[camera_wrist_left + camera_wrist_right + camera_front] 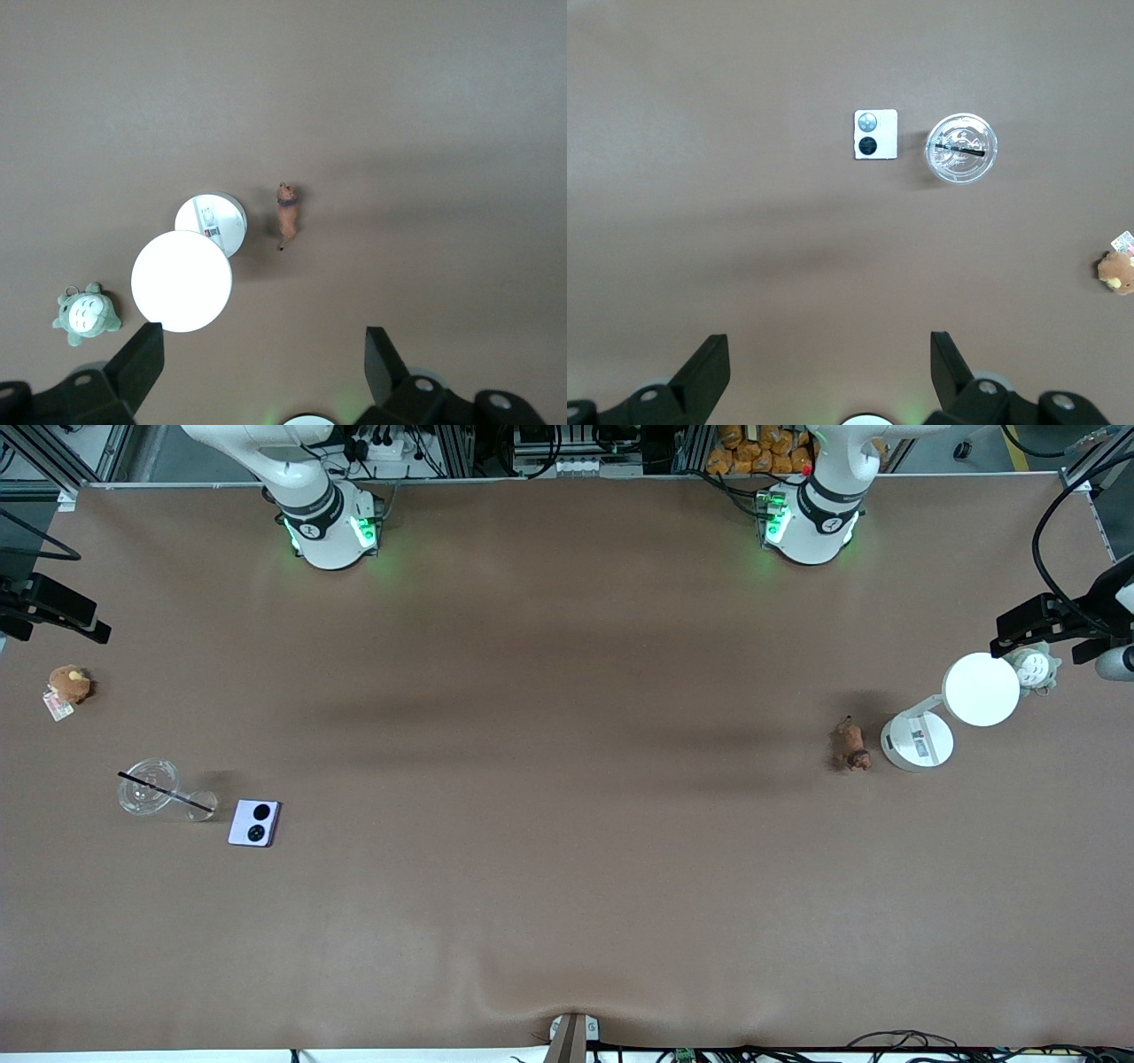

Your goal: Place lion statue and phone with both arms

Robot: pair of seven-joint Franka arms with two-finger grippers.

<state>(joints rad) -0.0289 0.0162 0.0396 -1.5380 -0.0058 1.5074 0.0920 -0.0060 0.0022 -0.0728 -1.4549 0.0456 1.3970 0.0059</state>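
The lion statue (pixel 852 746), a tiny brown-orange figurine, lies on the table toward the left arm's end, beside a white lamp's base. It also shows in the left wrist view (pixel 286 215). The pale lavender phone (pixel 255 822) lies flat with its two black circles up, toward the right arm's end. It also shows in the right wrist view (pixel 875 135). My left gripper (pixel 261 341) is open and empty, high over bare table. My right gripper (pixel 828 341) is also open and empty, high over bare table. Both grippers show in the front view.
A white lamp (pixel 981 689) with a round head stands beside the lion, with a grey-white plush (pixel 1034 667) next to it. A clear cup with a black straw (pixel 151 786) lies beside the phone. A tan plush with a tag (pixel 69 685) sits near the table's end.
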